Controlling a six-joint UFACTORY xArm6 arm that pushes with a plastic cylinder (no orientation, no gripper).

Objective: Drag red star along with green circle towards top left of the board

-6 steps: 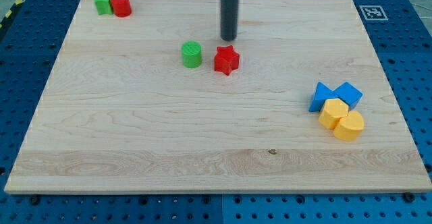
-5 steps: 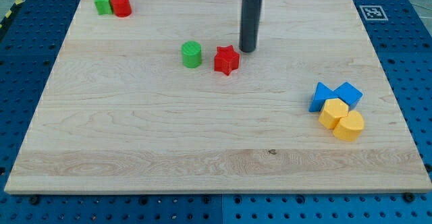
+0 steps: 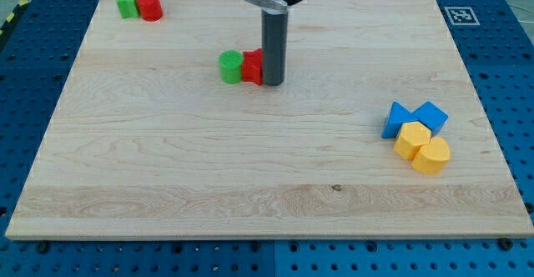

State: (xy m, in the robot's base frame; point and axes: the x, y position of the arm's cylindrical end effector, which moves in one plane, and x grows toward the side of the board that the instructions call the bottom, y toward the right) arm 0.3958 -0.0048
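camera view showed the pale wooden tabletop [image 3: 167,168] lying on a blue perforated base [image 3: 25,102]. my tip [image 3: 273,83], the lower end of the straight dark rod, sat on the tabletop just at the view's right of the small red star-shaped block [image 3: 251,66], touching it and partly hiding its right edge. the tool was a plain rod with no jaws, so nothing could be told of spreading or pinching; it only pressed sideways against the red star. the red star in turn touched the small green round block [image 3: 230,67] on its left, so the two stood in a tight row with my tip at the right end, in the upper middle of the tabletop, well apart from the top left corner. in that corner stood a green star-shaped block [image 3: 127,2] touching a red round block [image 3: 150,6] on its right. near the view's right edge, well apart from my tip, clustered two blue blocks [image 3: 415,117] of angular shape and, just below and touching them, two yellow blocks [image 3: 422,147]. a black and white marker tag [image 3: 460,15] lay past the top right corner.
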